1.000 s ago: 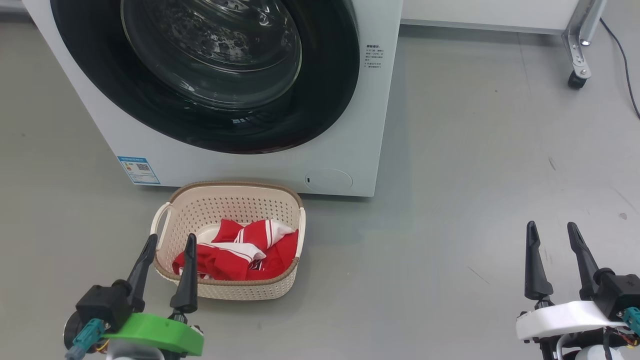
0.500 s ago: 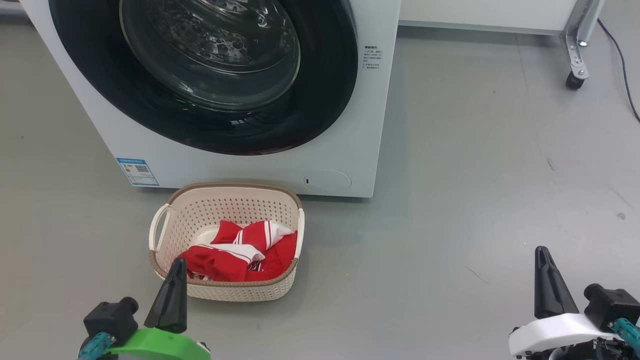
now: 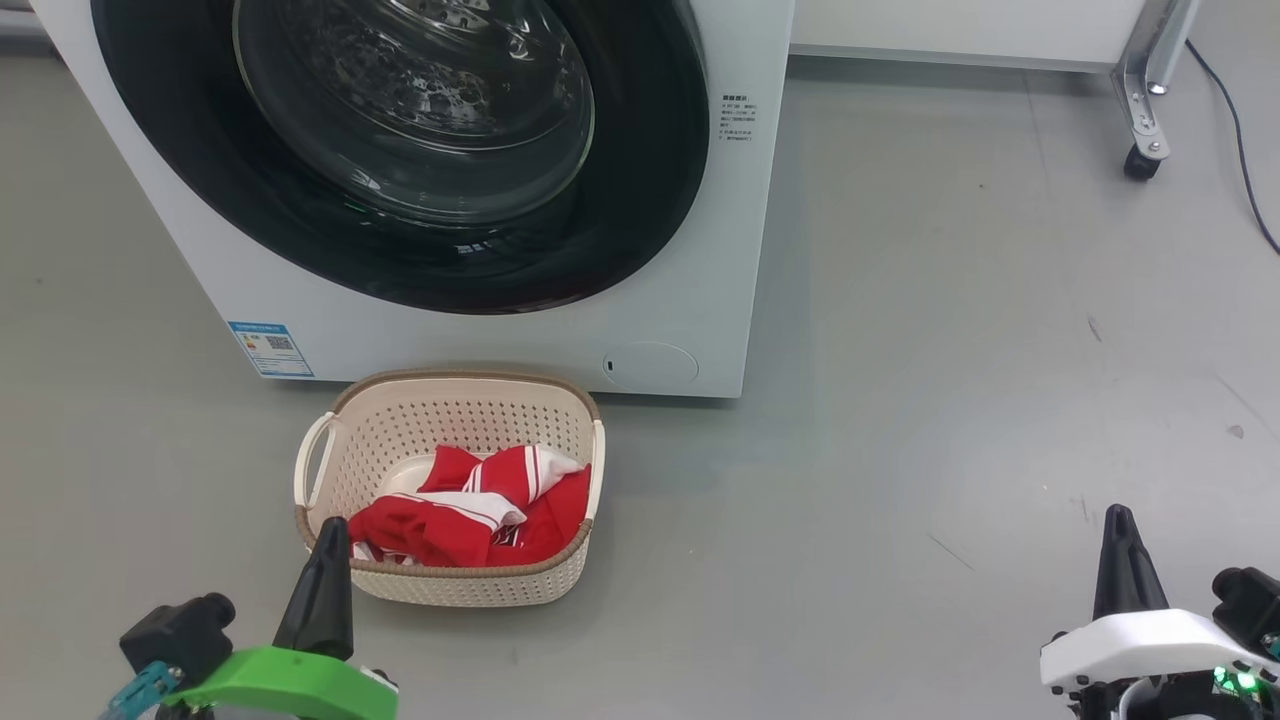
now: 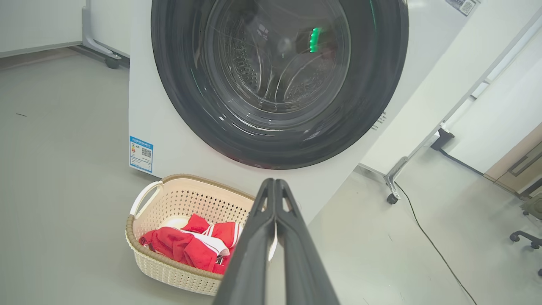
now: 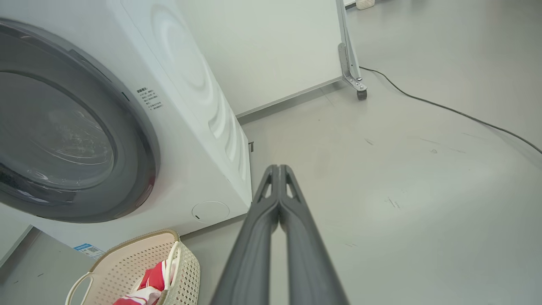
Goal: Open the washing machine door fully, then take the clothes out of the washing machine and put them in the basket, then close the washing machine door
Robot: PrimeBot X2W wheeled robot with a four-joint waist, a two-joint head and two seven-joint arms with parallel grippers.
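The white washing machine [image 3: 700,250] stands at the top of the head view. Its black-rimmed washing machine door [image 3: 640,200] lies flat against the front, glass bowl in the middle. The red-and-white clothes [image 3: 470,510] lie in the cream basket [image 3: 460,585] on the floor just before the machine. My left gripper [image 3: 330,540] is shut and empty, low at the basket's near left corner. My right gripper [image 3: 1118,525] is shut and empty too, over bare floor far to the right. In the left wrist view, door [image 4: 381,97], basket [image 4: 169,267] and clothes [image 4: 186,248] sit ahead of the shut gripper [image 4: 274,183].
Grey floor spreads out to the right of the machine. A metal frame leg on a castor [image 3: 1140,160] and a black cable [image 3: 1235,130] sit at the far right. A white wall panel [image 5: 275,51] runs behind the machine.
Both grippers have shut and pulled back lower in the head view. The camera has shifted slightly, moving the scene a little left.
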